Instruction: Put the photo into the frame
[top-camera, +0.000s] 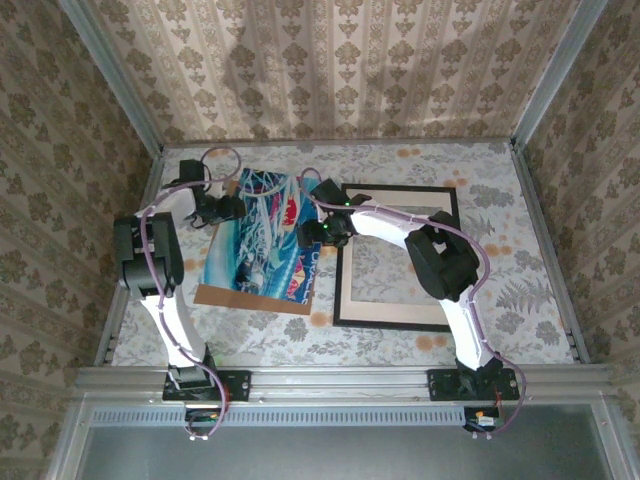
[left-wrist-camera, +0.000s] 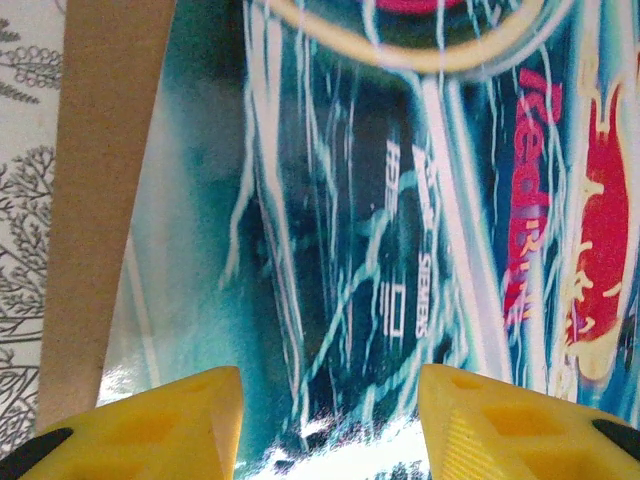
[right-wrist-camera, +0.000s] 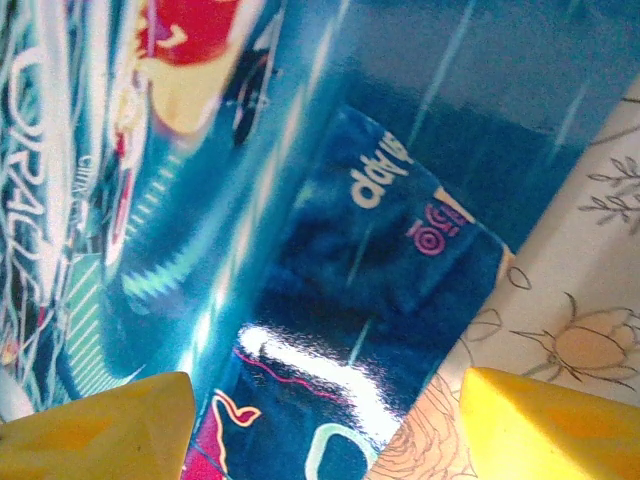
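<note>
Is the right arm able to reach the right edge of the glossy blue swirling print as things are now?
Probably yes. The right claw hangs open just over that edge of the glossy blue swirling print, with the floral tablecloth beside it, and nothing lies between.

The counter (top-camera: 500, 180) is pale, with flowers and leaves all over it and a few orange-brown spots. A thin black picture frame (top-camera: 338, 285) lies flat on it, and the flowers show through its middle. Just left of the frame lies a brown backing board (top-camera: 250, 298), turned a little crooked. The shiny blue photo (top-camera: 265, 235) lies on top of the board and covers most of it.
</note>
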